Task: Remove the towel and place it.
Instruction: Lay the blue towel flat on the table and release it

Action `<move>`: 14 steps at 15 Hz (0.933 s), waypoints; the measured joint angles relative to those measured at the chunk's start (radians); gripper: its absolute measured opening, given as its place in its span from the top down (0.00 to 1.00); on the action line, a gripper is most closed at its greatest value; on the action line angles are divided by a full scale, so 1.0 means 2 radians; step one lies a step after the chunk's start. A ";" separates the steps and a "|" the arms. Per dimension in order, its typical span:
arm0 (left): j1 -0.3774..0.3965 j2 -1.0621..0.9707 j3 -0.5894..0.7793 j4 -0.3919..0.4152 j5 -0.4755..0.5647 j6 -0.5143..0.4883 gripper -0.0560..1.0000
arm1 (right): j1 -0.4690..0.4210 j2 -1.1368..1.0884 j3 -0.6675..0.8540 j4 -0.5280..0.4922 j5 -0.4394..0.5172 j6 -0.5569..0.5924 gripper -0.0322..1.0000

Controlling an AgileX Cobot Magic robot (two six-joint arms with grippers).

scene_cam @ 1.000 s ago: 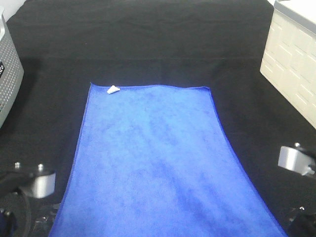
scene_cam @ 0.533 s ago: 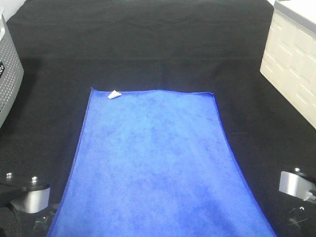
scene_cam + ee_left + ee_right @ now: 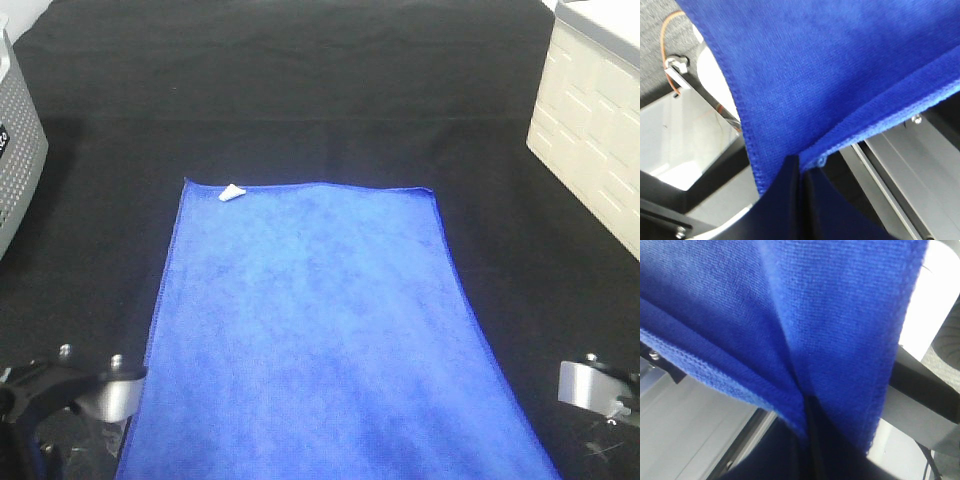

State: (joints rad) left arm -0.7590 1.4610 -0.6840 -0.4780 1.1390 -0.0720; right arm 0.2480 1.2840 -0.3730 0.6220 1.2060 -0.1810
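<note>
Since half a second ago, the left arm (image 3: 98,392) has shifted right. Its silver joint now sits just beside the towel's (image 3: 310,330) left hem at the lower left of the high view. The right arm (image 3: 590,385) is slightly lower at the lower right. The towel's far hem and white tag (image 3: 231,192) have not changed place.

- Far left edge: a grey perforated bin (image 3: 15,150) stands on the black cloth (image 3: 300,90).
- Left wrist view: the left gripper (image 3: 801,172) has its dark jaws pressed together on the towel. A stitched hem runs into the pinch and blue cloth fans out from it.
- Centre: the towel lies flat on the black cloth. It reaches from mid-frame down past the bottom edge, with the tag at its far left corner.
- Right wrist view: the right gripper (image 3: 810,412) is clamped the same way, with folds of blue cloth converging where the jaws meet.
- Upper right: a cream crate (image 3: 590,130) stands well apart from the towel.
</note>
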 joint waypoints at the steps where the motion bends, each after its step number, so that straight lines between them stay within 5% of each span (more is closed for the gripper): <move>1: 0.000 0.003 -0.004 0.002 0.000 0.001 0.95 | -0.001 0.010 0.000 0.000 -0.002 -0.005 0.96; 12: 0.000 0.112 -0.090 0.015 0.001 0.054 0.95 | 0.000 0.147 -0.031 0.023 -0.056 -0.077 0.96; 14: 0.000 0.132 -0.106 0.011 0.001 0.067 0.95 | 0.032 0.160 -0.050 0.025 -0.069 -0.081 0.96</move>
State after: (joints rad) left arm -0.7590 1.7250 -0.8960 -0.4560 1.1420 0.0620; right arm 0.3130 1.6050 -0.4720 0.6720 1.0680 -0.3430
